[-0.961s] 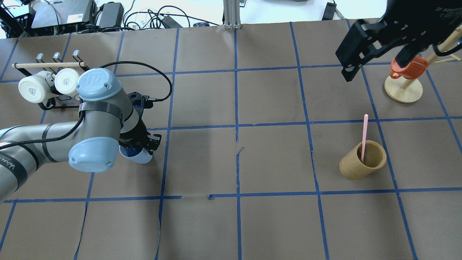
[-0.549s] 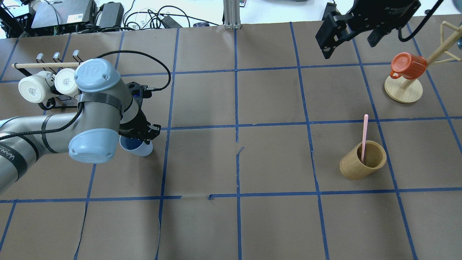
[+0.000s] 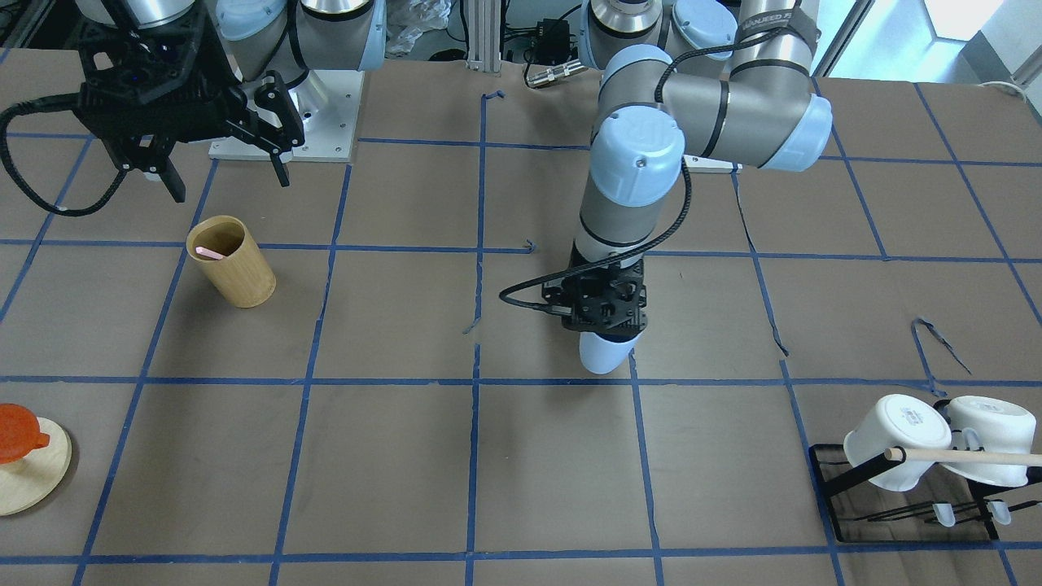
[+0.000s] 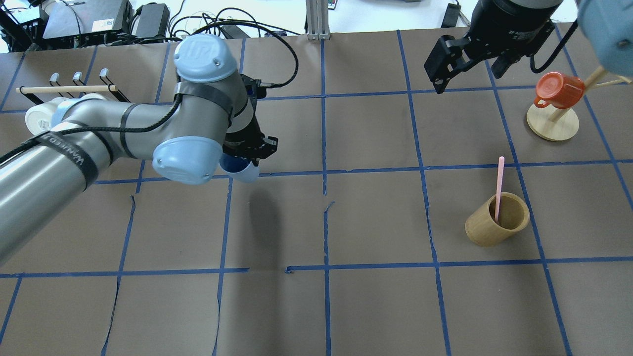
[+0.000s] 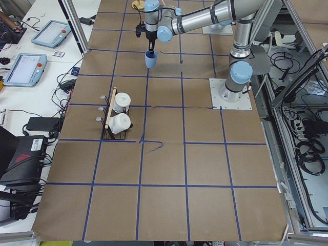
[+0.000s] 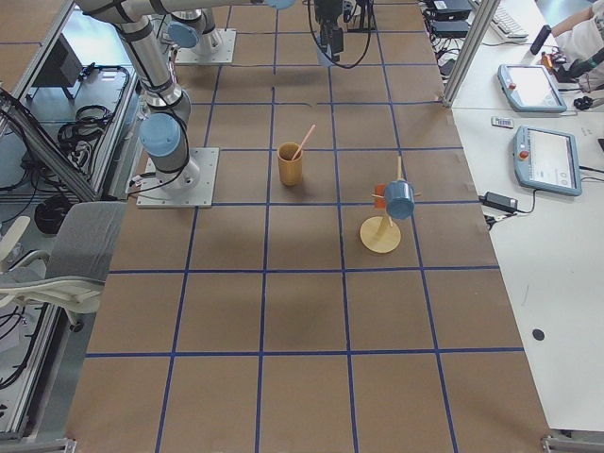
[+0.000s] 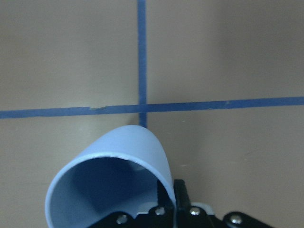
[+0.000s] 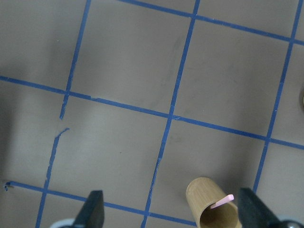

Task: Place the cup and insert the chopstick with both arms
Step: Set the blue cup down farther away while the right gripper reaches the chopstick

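Left gripper (image 4: 249, 148) is clamped on the pale blue cup (image 4: 241, 170), jaws pinching its wall near the rim. The cup hangs beneath it, tilted. In the wrist view the cup's open mouth faces the camera, and a crossing of blue tape (image 7: 141, 108) lies just beyond it. The cup looks clear of the brown-papered table (image 4: 376, 306), since its shadow falls apart from it in the overhead view. It is on the robot's left side, a little short of the table's middle.

Over on the right, the right gripper (image 4: 467, 79) hangs high with its jaws spread wide and nothing between them. Its wrist camera looks straight down, and the bamboo holder (image 8: 211, 206) shows at the bottom edge between the two fingers (image 8: 93, 210).

The holder stands upright on the paper, and the pink chopstick (image 4: 499, 185) is inside it, leaning against the rim with its top sticking well out.

Near the right edge, an orange mug (image 4: 559, 90) hangs on the wooden mug tree (image 4: 551, 126). At the far left, two white mugs (image 3: 895, 443) sit on a black rack (image 3: 838, 480), with a wooden stick (image 3: 969, 457) lying across it.
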